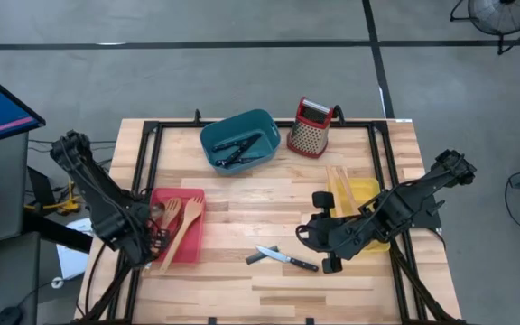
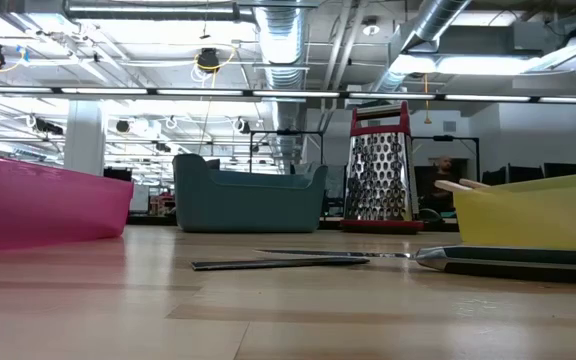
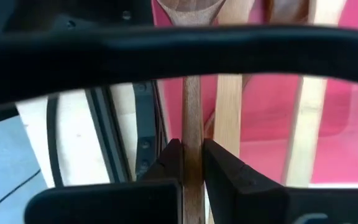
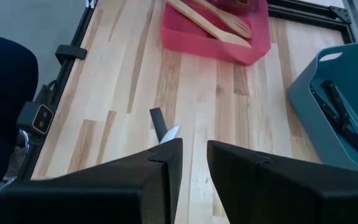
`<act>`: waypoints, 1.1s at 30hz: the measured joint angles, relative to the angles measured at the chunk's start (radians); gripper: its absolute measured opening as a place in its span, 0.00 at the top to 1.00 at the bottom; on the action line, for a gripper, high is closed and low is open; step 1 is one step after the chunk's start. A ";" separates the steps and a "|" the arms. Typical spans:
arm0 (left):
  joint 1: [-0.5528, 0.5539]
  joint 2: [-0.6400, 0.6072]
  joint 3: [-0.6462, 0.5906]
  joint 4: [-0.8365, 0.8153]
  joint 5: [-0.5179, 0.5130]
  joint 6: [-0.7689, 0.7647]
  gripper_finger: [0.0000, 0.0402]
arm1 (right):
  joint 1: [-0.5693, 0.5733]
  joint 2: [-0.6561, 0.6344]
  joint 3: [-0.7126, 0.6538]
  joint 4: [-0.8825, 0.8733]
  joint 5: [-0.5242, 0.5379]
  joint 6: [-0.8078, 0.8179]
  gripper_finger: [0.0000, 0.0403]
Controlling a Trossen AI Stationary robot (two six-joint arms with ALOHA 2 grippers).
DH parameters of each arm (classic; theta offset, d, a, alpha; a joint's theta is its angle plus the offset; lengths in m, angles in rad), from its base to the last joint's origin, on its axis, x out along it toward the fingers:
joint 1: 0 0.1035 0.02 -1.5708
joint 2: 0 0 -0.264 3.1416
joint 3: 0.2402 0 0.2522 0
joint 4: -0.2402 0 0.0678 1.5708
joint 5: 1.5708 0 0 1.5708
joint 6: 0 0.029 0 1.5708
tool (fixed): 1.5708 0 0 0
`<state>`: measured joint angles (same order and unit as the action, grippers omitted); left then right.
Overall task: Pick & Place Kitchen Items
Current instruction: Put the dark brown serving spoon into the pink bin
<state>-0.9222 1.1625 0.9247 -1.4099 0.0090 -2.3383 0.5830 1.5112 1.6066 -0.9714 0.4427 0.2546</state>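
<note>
red bin (image 1: 194, 248) with wooden utensils (image 1: 181, 230) (teal bin (image 1: 239, 140): black-handled knives (image 1: 239, 149))

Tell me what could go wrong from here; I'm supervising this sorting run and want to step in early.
The left hand is shut on a dark wooden spoon held up over pale utensils in the red bin; lowering it could knock them. The right hand hovers over two knives that lie touching on the table; grasping one may shift the other.
</note>
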 joint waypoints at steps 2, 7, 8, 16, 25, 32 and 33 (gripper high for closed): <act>0.000 -0.002 -0.020 0.014 -0.001 0.000 0.96 | 0.005 0.000 0.000 0.000 0.000 0.000 0.78; 0.010 -0.003 -0.045 0.032 -0.024 -0.003 0.96 | 0.006 0.000 0.000 0.000 0.000 0.000 0.78; 0.015 -0.003 -0.051 0.038 -0.027 -0.003 0.96 | 0.005 0.000 0.000 0.000 0.000 0.000 0.78; 0.047 -0.004 -0.100 0.071 -0.028 0.007 0.96 | 0.003 0.000 0.000 0.000 0.000 -0.001 0.78; 0.088 -0.004 -0.156 0.129 -0.044 0.011 0.96 | 0.003 0.000 0.000 0.000 0.000 -0.003 0.78; 0.108 -0.004 -0.175 0.153 -0.040 0.058 0.96 | 0.003 0.000 0.000 0.000 0.000 -0.003 0.78; 0.108 -0.004 -0.175 0.154 -0.040 0.059 0.96 | 0.003 0.000 0.000 0.000 0.000 -0.003 0.78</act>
<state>-0.8146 1.1584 0.7498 -1.2558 -0.0315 -2.2792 0.5861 1.5108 1.6066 -0.9714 0.4427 0.2516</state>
